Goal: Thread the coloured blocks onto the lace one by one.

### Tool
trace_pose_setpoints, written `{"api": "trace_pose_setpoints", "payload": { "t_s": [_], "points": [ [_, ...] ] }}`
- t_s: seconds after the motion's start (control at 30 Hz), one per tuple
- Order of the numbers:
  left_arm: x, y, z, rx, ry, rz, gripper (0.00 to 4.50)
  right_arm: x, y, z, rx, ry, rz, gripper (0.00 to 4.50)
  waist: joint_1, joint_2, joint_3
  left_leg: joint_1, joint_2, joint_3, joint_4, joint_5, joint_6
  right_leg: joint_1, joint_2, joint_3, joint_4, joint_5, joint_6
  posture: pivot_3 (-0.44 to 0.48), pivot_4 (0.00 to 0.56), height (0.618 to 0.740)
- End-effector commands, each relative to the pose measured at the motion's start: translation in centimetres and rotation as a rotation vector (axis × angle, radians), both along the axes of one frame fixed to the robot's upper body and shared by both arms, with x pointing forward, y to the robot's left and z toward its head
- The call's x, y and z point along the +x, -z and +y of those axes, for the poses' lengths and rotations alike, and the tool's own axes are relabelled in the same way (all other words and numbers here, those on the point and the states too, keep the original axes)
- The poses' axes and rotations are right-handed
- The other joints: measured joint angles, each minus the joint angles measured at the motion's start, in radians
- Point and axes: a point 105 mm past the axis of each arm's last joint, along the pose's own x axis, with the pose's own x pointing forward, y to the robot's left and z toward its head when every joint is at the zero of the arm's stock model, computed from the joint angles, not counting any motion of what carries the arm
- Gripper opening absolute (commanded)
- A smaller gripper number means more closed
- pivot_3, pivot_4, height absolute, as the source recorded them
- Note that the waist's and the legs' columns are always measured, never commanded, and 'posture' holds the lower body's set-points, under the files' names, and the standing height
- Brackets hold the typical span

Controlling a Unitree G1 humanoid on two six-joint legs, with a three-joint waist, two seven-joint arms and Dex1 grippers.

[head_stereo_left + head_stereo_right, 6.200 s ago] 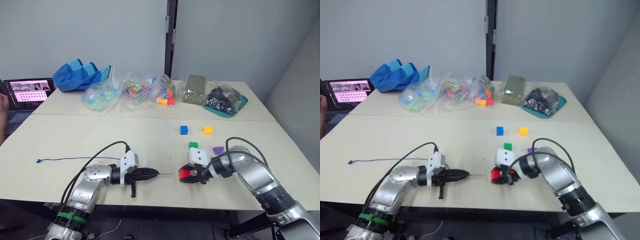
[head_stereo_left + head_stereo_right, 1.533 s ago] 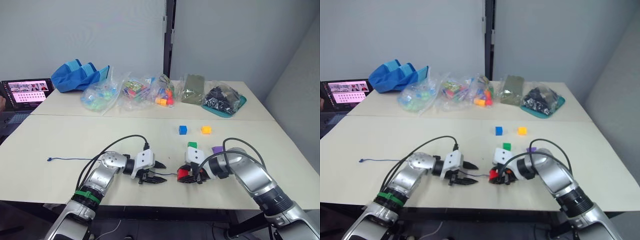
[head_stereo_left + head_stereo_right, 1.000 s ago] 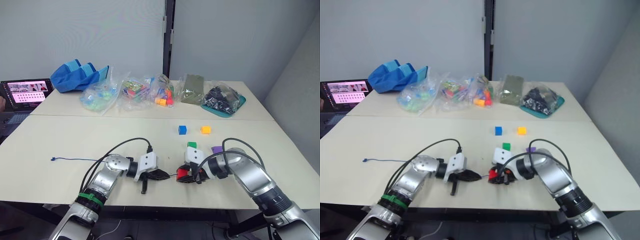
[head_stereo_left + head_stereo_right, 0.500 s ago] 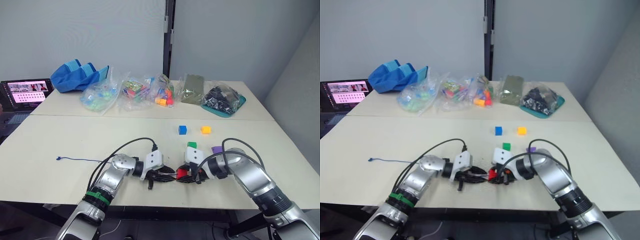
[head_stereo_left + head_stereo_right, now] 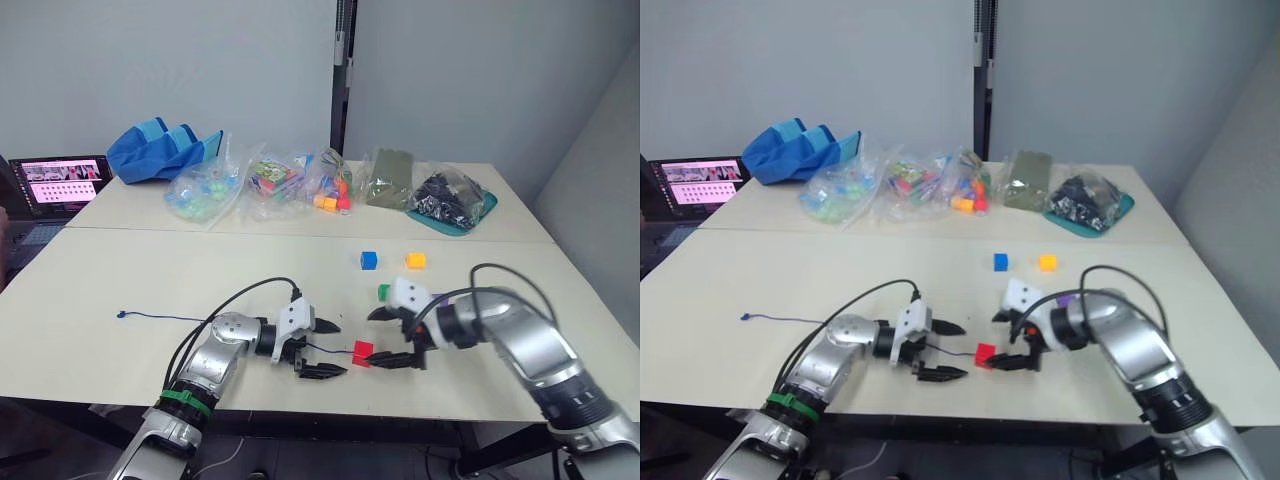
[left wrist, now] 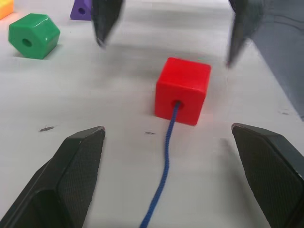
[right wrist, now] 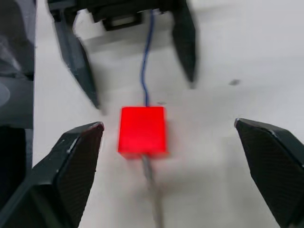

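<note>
Lace [image 6: 167, 156]: a thin blue cord is seen entering the hole of the red block [image 6: 183, 90]; its stiff pale tip [image 7: 151, 187] is seen coming out of the far side in the right wrist view. The cord trails across the table [image 5: 150, 280] to a small knot [image 5: 119, 315] well to the robot's left.
Red block: it is set free on the table between the two grippers, touching neither.
Change since earlier: half a second ago the block was held in the right gripper and the left fingers were closed up against it; both sets of fingers are now spread and drawn back from it.
Left gripper [image 5: 322, 348]: fingers wide apart, nothing held, the lace lying between them.
Right gripper [image 5: 390, 338]: fingers wide apart, nothing held, facing the left gripper across the block.
Other blocks: green [image 5: 384, 292] and purple [image 6: 82, 8] lie just beside the right gripper; blue [image 5: 369, 260] and yellow-orange [image 5: 416, 260] lie farther back, apart from each other.
Open room: the red block lies near the front edge of the table; bare table is left on the robot's left, crossed by the lace.
Surface and room: a pale table, a second one joined behind it carrying clear bags of toy pieces [image 5: 270, 182] and a blue bag [image 5: 160, 148]; a laptop [image 5: 58, 182] off the tables' left edge; grey walls behind.
</note>
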Motion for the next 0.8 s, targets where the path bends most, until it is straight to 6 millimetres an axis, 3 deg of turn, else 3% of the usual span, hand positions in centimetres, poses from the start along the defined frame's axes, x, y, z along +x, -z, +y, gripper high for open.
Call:
{"api": "trace_pose_setpoints", "payload": {
  "t_s": [0.03,0.27,0.6,0.7,0.8],
  "points": [
    [0.5,-1.3,-1.7,-0.042,0.014,-0.125,4.5,-0.5,-1.6,-1.3,0.003,0.026,-0.052,4.47,0.001,0.0,0.0,0.0,0.0,0.0,0.0,0.0,0.0,0.0,0.0,0.0,0.0,0.0,0.0,0.0,0.15,0.74],
    [0.5,-0.2,-3.4,-0.008,0.084,-0.115,4.5,-1.0,-0.6,-2.7,-0.031,0.093,-0.051,4.47,-0.008,0.0,0.0,0.0,0.0,0.0,0.0,0.0,0.0,0.0,0.0,0.0,0.0,0.0,0.0,0.0,0.15,0.74],
    [0.5,0.4,-3.3,0.02,0.129,-0.092,1.33,-1.9,2.2,-2.3,-0.111,0.064,-0.077,4.5,-0.007,0.0,0.0,0.0,0.0,0.0,0.0,0.0,0.0,0.0,0.0,0.0,0.0,0.0,0.0,0.0,0.15,0.74],
    [0.6,0.6,-3.2,0.026,0.124,-0.079,1.19,-1.6,3.0,-1.7,-0.113,0.04,-0.099,4.5,-0.007,0.0,0.0,0.0,0.0,0.0,0.0,0.0,0.0,0.0,0.0,0.0,0.0,0.0,0.0,0.0,0.15,0.74],
    [0.6,0.7,-3.1,0.03,0.121,-0.077,1.19,-1.2,3.6,-1.5,-0.101,0.04,-0.114,3.65,-0.006,0.0,0.0,0.0,0.0,0.0,0.0,0.0,0.0,0.0,0.0,0.0,0.0,0.0,0.0,0.0,0.15,0.74]
  ]
}}
